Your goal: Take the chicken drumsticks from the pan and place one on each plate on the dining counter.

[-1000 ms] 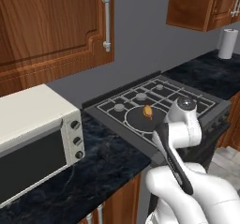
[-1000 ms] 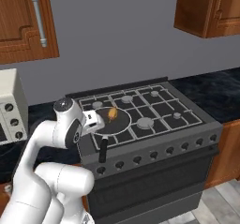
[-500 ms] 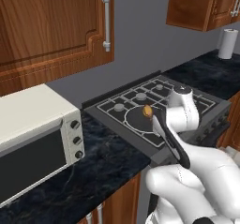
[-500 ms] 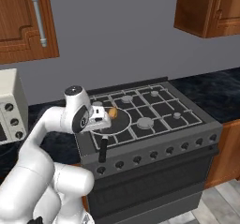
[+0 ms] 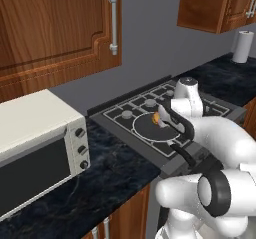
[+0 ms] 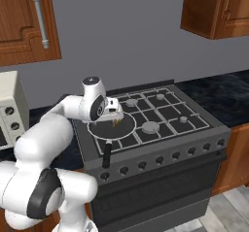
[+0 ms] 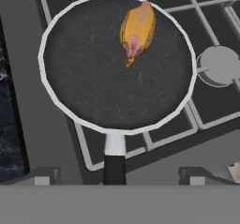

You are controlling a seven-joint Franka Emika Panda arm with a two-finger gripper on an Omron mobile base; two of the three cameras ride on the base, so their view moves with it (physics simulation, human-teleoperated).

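The pan [image 7: 117, 61] sits on the front left burner of the stove [image 6: 165, 129], its black handle [image 7: 114, 164] pointing toward the stove's front edge. One golden-tan chicken drumstick [image 7: 136, 31] lies inside the pan, near the far rim, with its narrow end turned toward the pan's centre. The claw [image 6: 114, 113] hangs directly above the pan, jaws spread wide and holding nothing, clear of the drumstick. In the left base view the drumstick [image 5: 156, 118] shows just beside the robot's wrist. A toaster oven [image 5: 35, 153] stands on the black marble bench [image 5: 100, 183] left of the stove. A paper towel roll [image 5: 243, 46] stands on the bench at far right.
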